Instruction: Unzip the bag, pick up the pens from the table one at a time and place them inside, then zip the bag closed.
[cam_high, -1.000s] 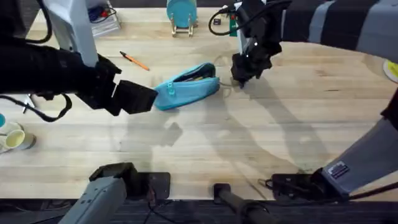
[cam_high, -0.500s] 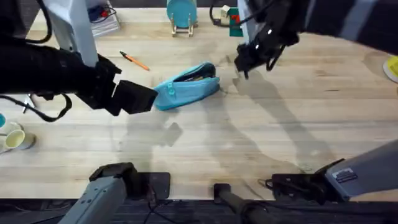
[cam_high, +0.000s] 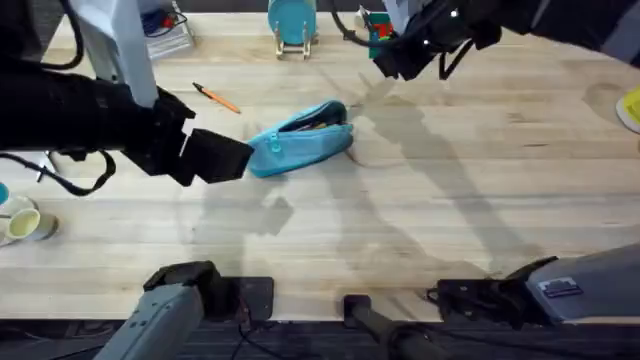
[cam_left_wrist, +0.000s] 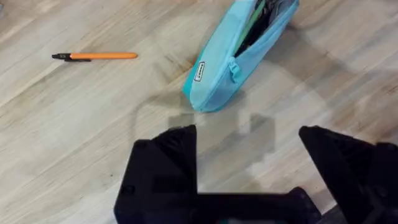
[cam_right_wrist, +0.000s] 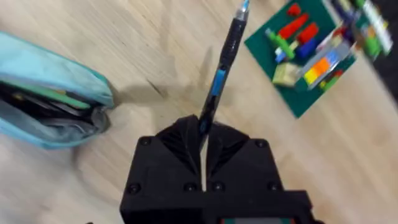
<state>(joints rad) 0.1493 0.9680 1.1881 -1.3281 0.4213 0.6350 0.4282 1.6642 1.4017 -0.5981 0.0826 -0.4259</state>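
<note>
The right gripper (cam_right_wrist: 203, 134), raised above the far side of the surface (cam_high: 450, 200), has its fingers clenched on a black pen (cam_right_wrist: 222, 65). The left gripper (cam_left_wrist: 249, 146), fingers released and spread, hovers just beside the unzipped bag (cam_high: 300, 138), while the orange pen (cam_high: 216, 97) lies nearby.

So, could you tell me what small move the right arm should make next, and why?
Probably carry the black pen over to the open bag and lower it tip-first into the gap. The right hand is shut on the pen and raised beyond the bag, whose zipper gapes with items inside. The left hand is open by the bag's near end; the orange pen lies on the table.
</note>
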